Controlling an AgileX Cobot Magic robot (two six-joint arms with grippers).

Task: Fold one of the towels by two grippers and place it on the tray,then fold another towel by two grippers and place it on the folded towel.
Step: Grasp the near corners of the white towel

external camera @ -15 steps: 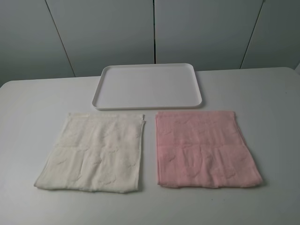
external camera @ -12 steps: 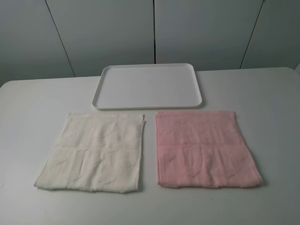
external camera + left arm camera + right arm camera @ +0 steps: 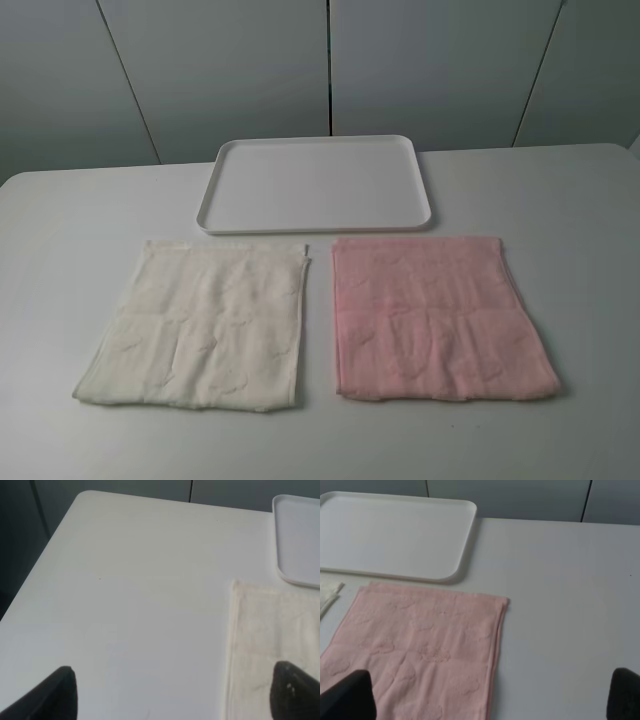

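Note:
The cream-white towel (image 3: 200, 325) lies flat on the table at front left, and the pink towel (image 3: 435, 315) lies flat beside it at front right. Behind them sits the white tray (image 3: 315, 185) with nothing on it. Neither gripper shows in the high view. In the left wrist view the left gripper (image 3: 175, 695) stands open, its black fingertips (image 3: 55, 695) wide apart above bare table beside the cream towel (image 3: 272, 630). In the right wrist view the right gripper (image 3: 487, 697) is open too, over the near part of the pink towel (image 3: 420, 650), with the tray (image 3: 395, 530) beyond.
The white table (image 3: 560, 200) runs wide on both sides of the towels. Its rounded far-left corner (image 3: 90, 497) shows in the left wrist view. Grey wall panels (image 3: 330, 60) stand behind the table.

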